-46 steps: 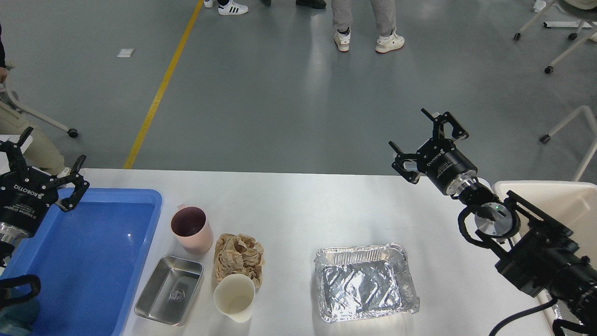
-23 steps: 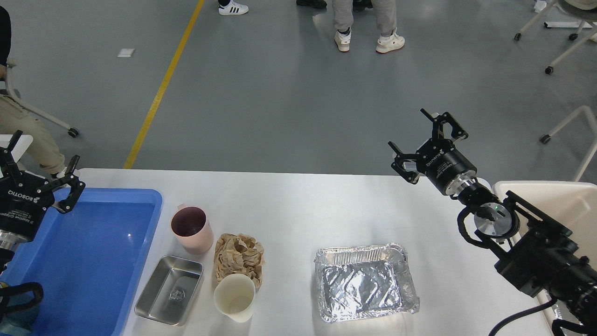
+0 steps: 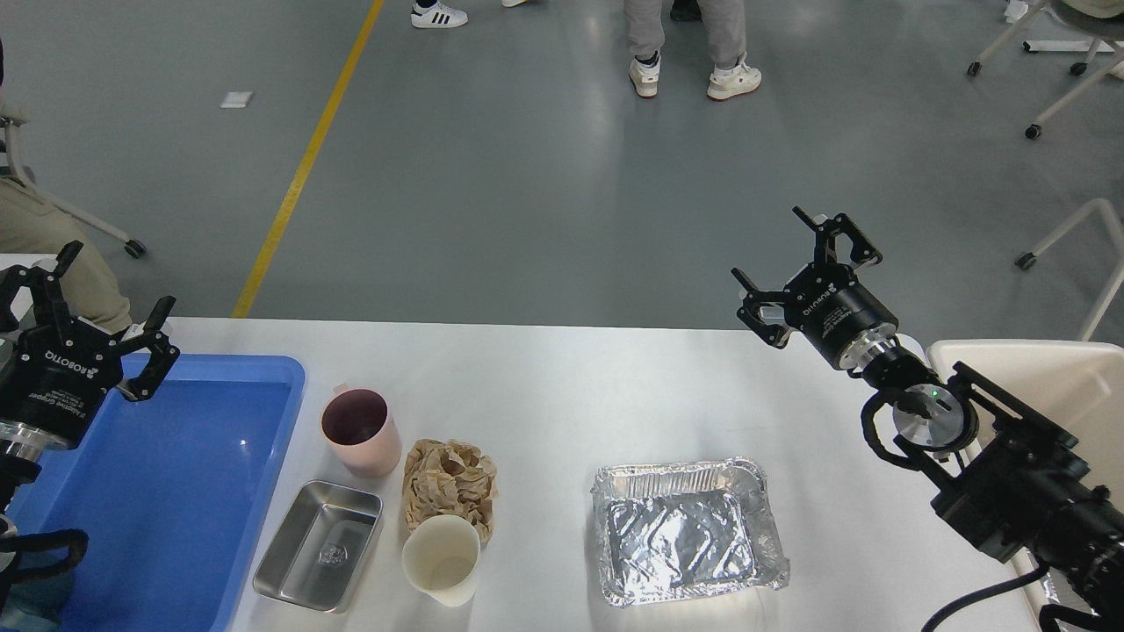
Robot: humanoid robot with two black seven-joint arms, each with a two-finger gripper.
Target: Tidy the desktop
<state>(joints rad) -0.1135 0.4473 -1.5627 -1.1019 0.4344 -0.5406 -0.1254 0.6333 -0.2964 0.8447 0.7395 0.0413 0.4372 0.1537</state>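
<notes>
The white desktop (image 3: 562, 386) carries a pink cup (image 3: 358, 432), a crumpled brown paper (image 3: 450, 478), a cream paper cup (image 3: 442, 559), a small steel tray (image 3: 320, 544) and a foil tray (image 3: 689, 529). My left gripper (image 3: 110, 303) is open and empty above the far left corner of the blue tray (image 3: 167, 491). My right gripper (image 3: 795, 263) is open and empty, raised over the desktop's far right edge, well apart from the foil tray.
A cream-coloured bin (image 3: 1054, 386) stands at the right, partly behind my right arm. Beyond the desktop is grey floor with a yellow line (image 3: 303, 167), a person's legs (image 3: 694, 53) and chair legs (image 3: 1062, 246).
My left gripper dipped left and then came back right and slightly up. The right arm has barely moved.
</notes>
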